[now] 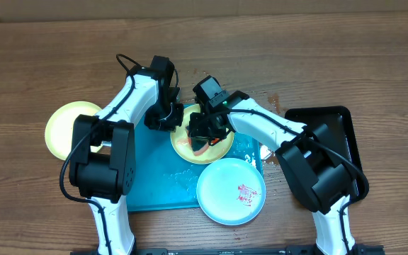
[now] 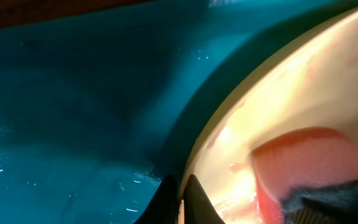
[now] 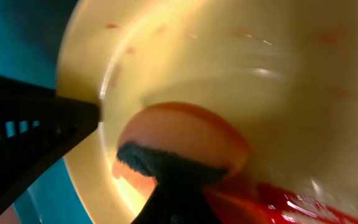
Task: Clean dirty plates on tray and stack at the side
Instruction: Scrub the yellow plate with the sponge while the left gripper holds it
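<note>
Jaws of the left gripper (image 2: 180, 200) look pinched on the rim of the yellow plate (image 1: 222, 146), which sits on the tray (image 1: 154, 178). Right gripper (image 1: 204, 136) jaws squeeze a sponge (image 3: 185, 140) on it. If the sponge pushes too hard, the plate could slip free.

Turquoise tray (image 1: 158, 161), red-smeared blue plate (image 1: 222, 185)

both arms angled inward; left tool (image 1: 166, 123), right tool (image 1: 205, 139) clamped.
</note>
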Robot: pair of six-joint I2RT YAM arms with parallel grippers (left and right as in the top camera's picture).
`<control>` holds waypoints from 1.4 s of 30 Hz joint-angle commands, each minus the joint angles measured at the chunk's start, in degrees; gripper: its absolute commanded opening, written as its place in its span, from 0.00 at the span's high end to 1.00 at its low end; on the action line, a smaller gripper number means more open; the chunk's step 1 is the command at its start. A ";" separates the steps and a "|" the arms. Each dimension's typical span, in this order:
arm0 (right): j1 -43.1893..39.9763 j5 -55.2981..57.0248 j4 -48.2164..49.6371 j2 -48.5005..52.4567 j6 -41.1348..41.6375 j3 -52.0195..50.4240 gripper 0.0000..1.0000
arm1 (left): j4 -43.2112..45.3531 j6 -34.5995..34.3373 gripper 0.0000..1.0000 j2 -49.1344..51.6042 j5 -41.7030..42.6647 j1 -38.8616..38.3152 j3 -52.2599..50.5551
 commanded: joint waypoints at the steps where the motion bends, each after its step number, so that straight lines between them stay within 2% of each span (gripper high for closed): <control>1: -1.31 10.47 -6.12 1.57 6.05 -0.02 0.96 | 0.55 -0.26 0.95 2.93 -1.29 0.22 -0.96; 6: -8.17 16.26 -14.51 1.57 5.99 -0.02 0.96 | 0.61 -0.24 0.96 2.93 -1.51 0.26 -0.96; 13: -13.53 17.68 -15.65 1.57 5.29 -0.02 0.96 | 0.61 -0.22 0.96 2.93 -1.51 0.31 -0.96; 20: -9.94 7.69 -8.87 1.57 1.25 -0.02 0.96 | 0.68 -0.22 0.95 2.93 -1.49 0.28 -0.96; 27: -1.14 1.05 0.15 1.62 5.51 -0.02 0.96 | 0.55 -0.22 0.96 2.93 -1.46 0.22 -0.96; 31: 1.11 0.94 1.07 1.79 7.10 -0.02 0.96 | 0.17 -0.22 0.96 2.93 -1.49 0.22 -0.96; 37: 0.74 2.01 0.59 2.32 8.46 -0.02 0.96 | -0.07 -0.22 0.95 2.93 -1.49 0.22 -0.96; 42: -5.16 4.39 1.40 2.32 10.12 -0.02 0.96 | -0.57 -0.22 0.96 2.93 -1.51 0.22 -0.96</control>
